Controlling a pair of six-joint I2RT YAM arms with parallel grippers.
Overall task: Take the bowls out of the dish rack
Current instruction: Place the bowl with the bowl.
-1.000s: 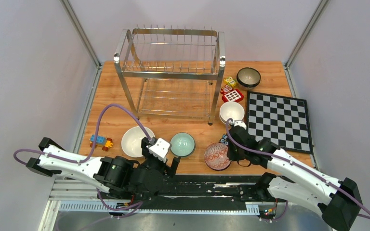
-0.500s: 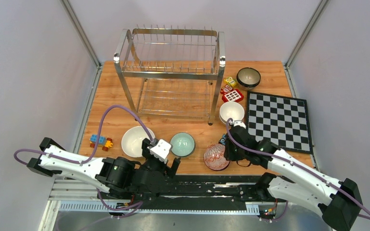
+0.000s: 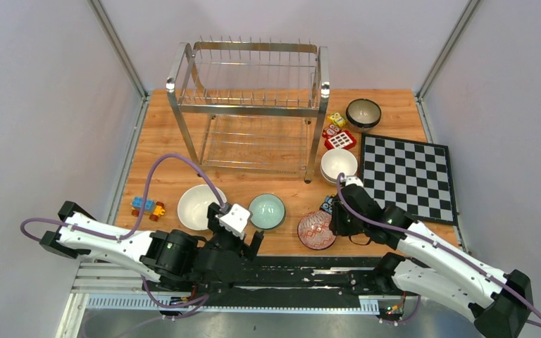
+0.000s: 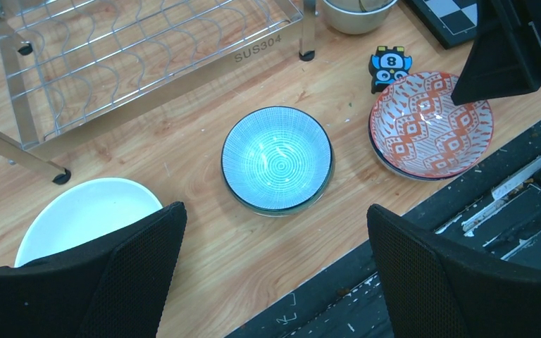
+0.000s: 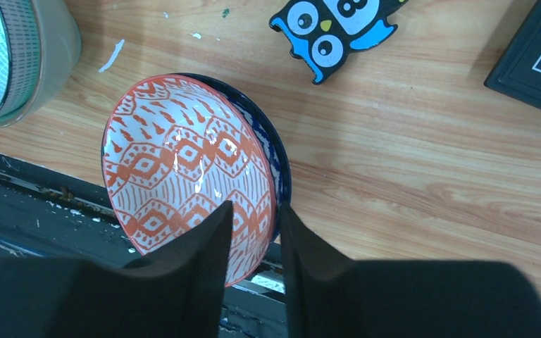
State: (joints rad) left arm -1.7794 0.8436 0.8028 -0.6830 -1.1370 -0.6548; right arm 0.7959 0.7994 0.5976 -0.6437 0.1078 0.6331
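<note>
The steel dish rack [image 3: 250,105] stands at the back of the table with no bowls in it. On the table lie a white bowl [image 3: 199,206], a pale blue-green bowl [image 3: 266,210] [image 4: 277,158] and a red-patterned bowl [image 3: 316,229] [image 5: 183,169] nested in a dark blue bowl. White bowls [image 3: 339,164] sit by the rack's right leg, and a dark brown bowl [image 3: 363,111] is at the back right. My right gripper [image 3: 337,220] [image 5: 253,208] straddles the red bowl's rim, jaws parted. My left gripper [image 3: 239,239] [image 4: 275,211] hangs wide open and empty, just in front of the blue-green bowl.
A black-and-white chessboard [image 3: 408,176] covers the right side. Toy blocks [image 3: 148,206] lie at the left, more toys [image 3: 338,134] beside the rack, and a blue owl figure [image 5: 331,32] just beyond the red bowl. The table's black front rail [image 4: 465,232] runs close under both grippers.
My right gripper's jaws have parted around the red-patterned bowl's rim, and the bowl has settled down and slightly left in the dark blue bowl. The left arm has barely moved.
</note>
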